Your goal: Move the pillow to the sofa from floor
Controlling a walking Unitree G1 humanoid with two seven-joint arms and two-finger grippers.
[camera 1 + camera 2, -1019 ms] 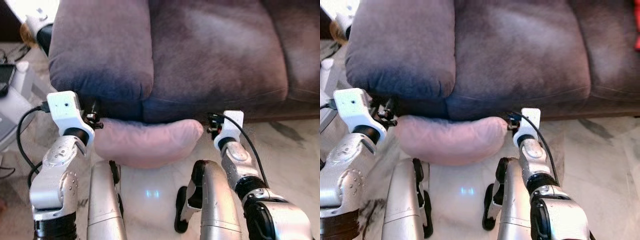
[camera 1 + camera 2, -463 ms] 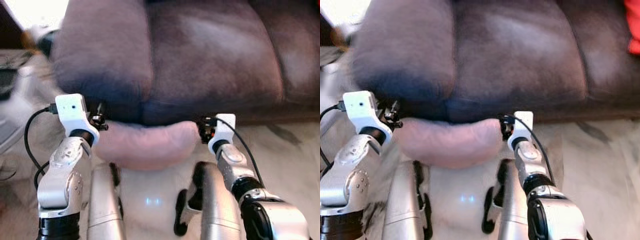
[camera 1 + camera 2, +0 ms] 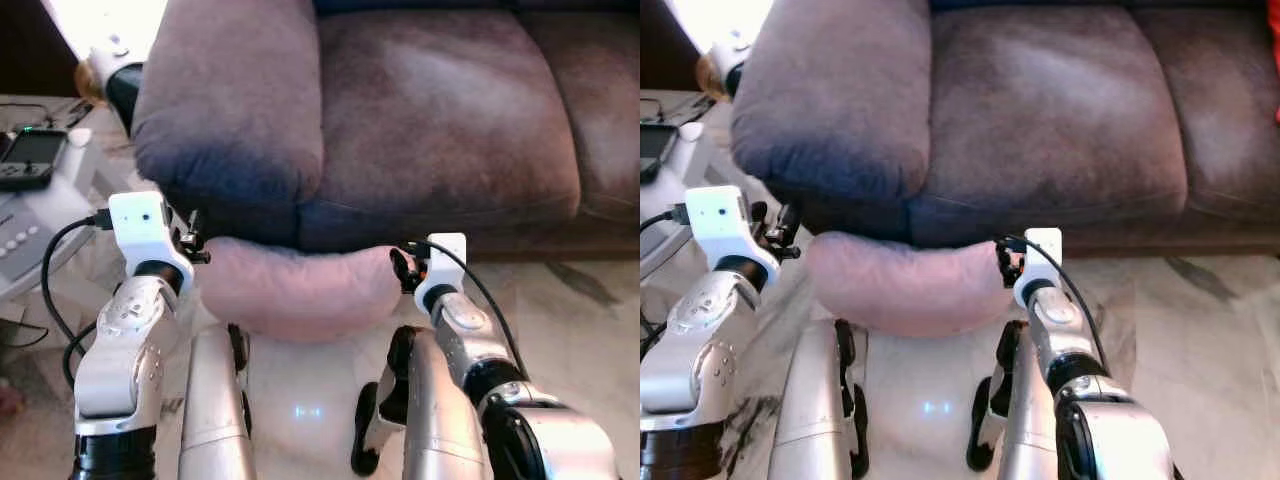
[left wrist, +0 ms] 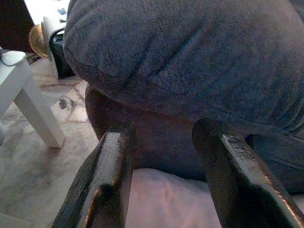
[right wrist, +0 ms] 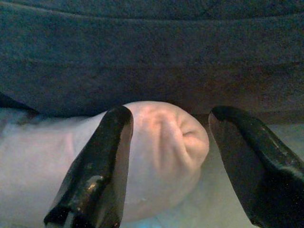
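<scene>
Legs: the robot's silver legs (image 3: 215,410) stand on the pale marble floor (image 3: 570,330), nearest the camera.
Left tool (image 4: 164,175): fingers spread wide, poised at the pillow's left end, gripping nothing.
Right tool (image 5: 173,166): fingers spread as well, straddling the pillow's puckered right corner without pinching it.
Pillow (image 3: 300,290): pink, lying on the floor between both tools, tucked against the sofa's front.
Sofa (image 3: 440,110): dark purple-grey, seat cushions just beyond the pillow.
Side desk (image 4: 28,95): white, left of the sofa arm.
</scene>
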